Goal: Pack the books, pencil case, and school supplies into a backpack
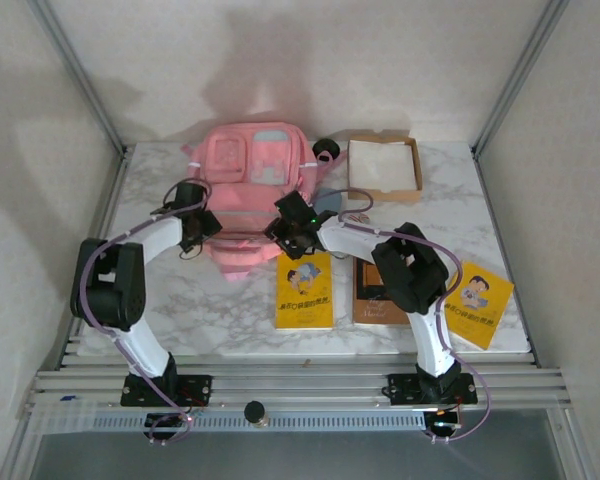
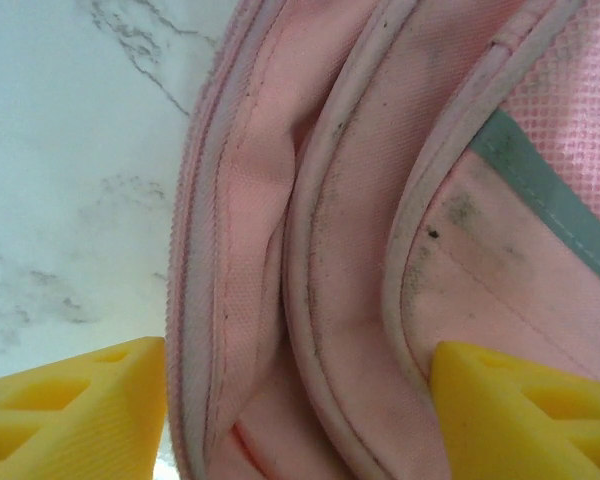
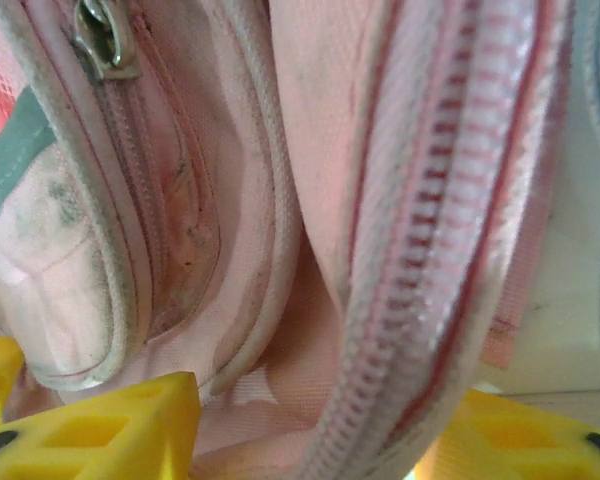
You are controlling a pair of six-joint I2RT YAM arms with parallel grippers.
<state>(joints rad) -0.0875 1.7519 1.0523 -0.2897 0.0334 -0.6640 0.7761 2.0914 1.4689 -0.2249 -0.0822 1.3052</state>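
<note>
The pink backpack [image 1: 248, 185] lies at the back middle of the table. My left gripper [image 1: 200, 228] is at its left side and stands open, with folds of the pink fabric [image 2: 310, 250] between its yellow fingers [image 2: 80, 410]. At the bag's right near corner, my right gripper [image 1: 286, 232] has its yellow fingers [image 3: 130, 425] pressed against the zipper edge [image 3: 430, 300] and the fabric around it. On the table in front lie a yellow book [image 1: 304, 290], a dark brown book [image 1: 378, 298] partly under the right arm, and another yellow book [image 1: 477, 304].
A shallow cardboard tray with white lining [image 1: 384, 165] sits at the back right. A small black object [image 1: 326, 150] lies beside the bag's top right corner. The marble tabletop [image 1: 220, 310] is bare at the near left.
</note>
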